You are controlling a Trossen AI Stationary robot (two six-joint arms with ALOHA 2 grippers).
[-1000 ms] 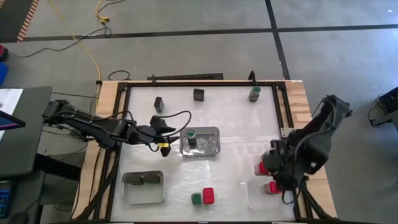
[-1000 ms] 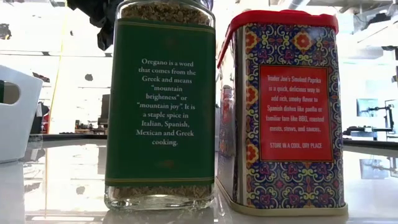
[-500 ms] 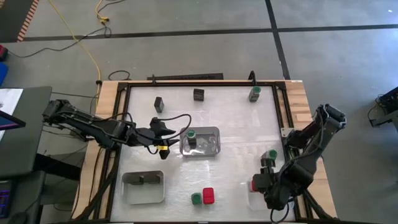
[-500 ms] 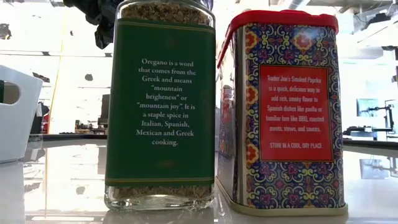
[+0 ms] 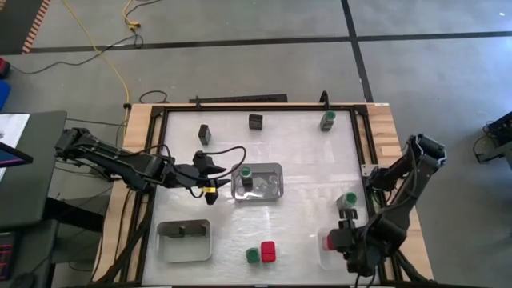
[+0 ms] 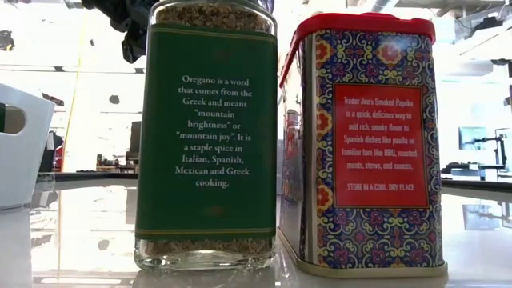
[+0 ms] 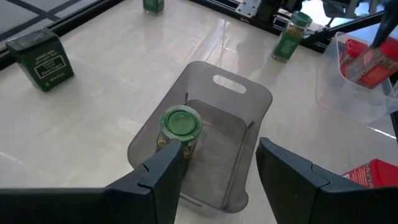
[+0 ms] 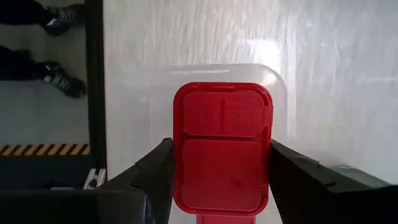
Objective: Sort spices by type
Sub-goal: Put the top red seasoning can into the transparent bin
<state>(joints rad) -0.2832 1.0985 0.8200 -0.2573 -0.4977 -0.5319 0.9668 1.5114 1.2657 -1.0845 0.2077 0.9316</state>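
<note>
My right gripper (image 8: 222, 155) hangs over the clear tray (image 8: 149, 81) at the table's near right corner, shut on a red-topped box (image 5: 326, 240). My left gripper (image 7: 217, 155) is open and level, just left of the grey tray (image 5: 268, 186). A green-lidded jar (image 7: 181, 124) stands upright in that tray's left end. Another green-lidded jar (image 5: 349, 200) stands on the table beside the right arm. An oregano jar (image 6: 206, 136) and a red-topped paprika tin (image 6: 364, 136) stand side by side at the near edge. Two dark containers (image 5: 205, 134) (image 5: 255, 122) and a green one (image 5: 327, 120) stand along the far edge. My right gripper pinches the red-topped box between its two fingers, one finger (image 8: 155, 174) on each long side of the red lid (image 8: 222, 118). The fingers come from above, pointing down. The box is upright over the clear tray; whether its base rests in the tray I cannot tell.
A white tray (image 5: 185, 240) sits at the near left, its wall (image 6: 16, 144) showing in the low view. A black frame rail (image 5: 364, 152) borders the table's right side. Bare tabletop lies between the grey tray and the right arm.
My right gripper has moved toward the table's near edge with the red-topped box and now sits over the clear tray. This has uncovered the green-lidded jar beside the right arm.
</note>
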